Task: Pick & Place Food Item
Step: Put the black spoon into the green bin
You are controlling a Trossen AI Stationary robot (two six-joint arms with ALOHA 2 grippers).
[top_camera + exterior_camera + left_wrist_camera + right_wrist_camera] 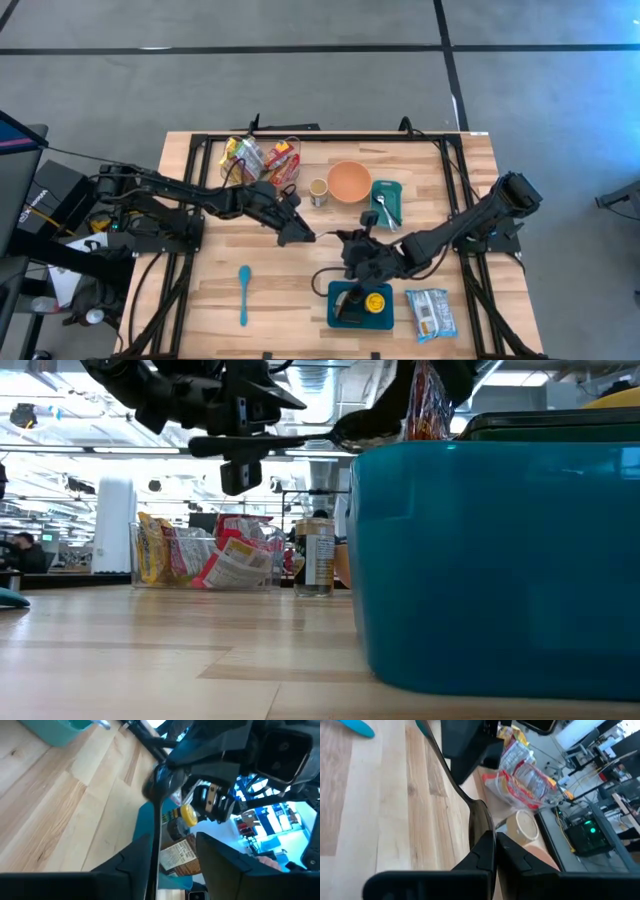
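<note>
Teal container (500, 560) cut off at low view's right edge; contents mostly hidden behind wall.

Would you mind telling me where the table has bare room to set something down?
Bare wood lies around the blue spoon, between it and the teal container. The far strip from snack bin to orange bowl is crowded.

A: Where do the cameras sit?

B: One hangs overhead, looking straight down on the whole table (300, 290). One rests at tabletop height, pressed close to the teal container (495, 560), facing the far room.

A: And the wrists?

B: Each looks past its own fingers; both share the black spoon (162, 782) at mid-table.
</note>
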